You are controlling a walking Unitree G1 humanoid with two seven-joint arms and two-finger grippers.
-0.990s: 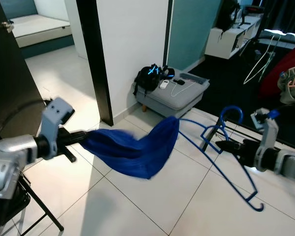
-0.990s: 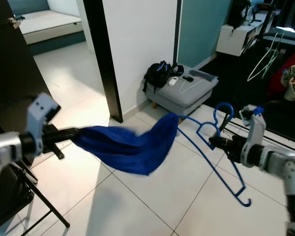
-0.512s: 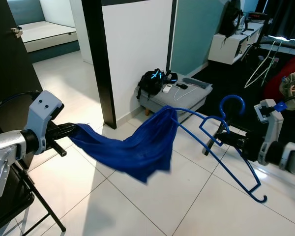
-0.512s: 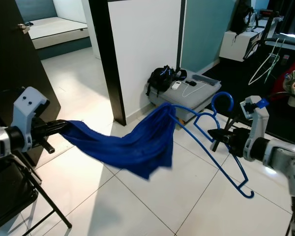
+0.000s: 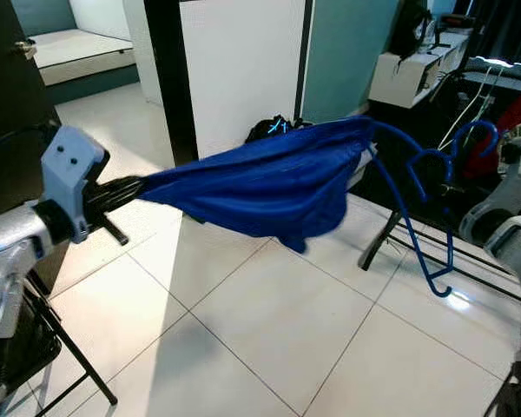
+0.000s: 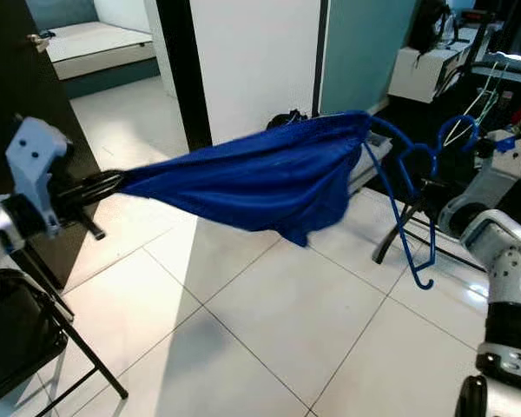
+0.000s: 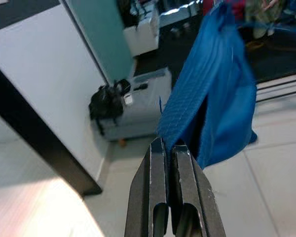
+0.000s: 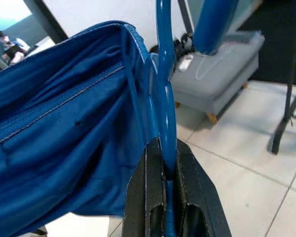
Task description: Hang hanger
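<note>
A blue plastic hanger (image 5: 414, 178) is held up at the right, its hook (image 5: 471, 130) uppermost and its lower end hanging toward the floor. My right gripper (image 8: 166, 148) is shut on one of its bars. A blue cloth (image 5: 269, 178) hangs from the hanger's left end and stretches almost level across the middle, well above the tiled floor. Its other end is pinched in my left gripper (image 5: 126, 189), which is shut on it at the left. In the left wrist view the cloth (image 7: 212, 89) runs away from the fingertips (image 7: 158, 148).
A black folding chair (image 5: 17, 347) stands at my lower left beside a dark door (image 5: 9, 104). A black door frame (image 5: 161, 52) and white wall lie ahead. A grey ottoman (image 7: 138, 111) with a black bag (image 7: 106, 101) sits behind the cloth. A rack's black leg (image 5: 378, 239) stands at the right.
Both arms have risen. The cloth, sagging toward the floor before, is now pulled nearly taut and level. The hanger has swung up and to the right, now hanging more upright.
</note>
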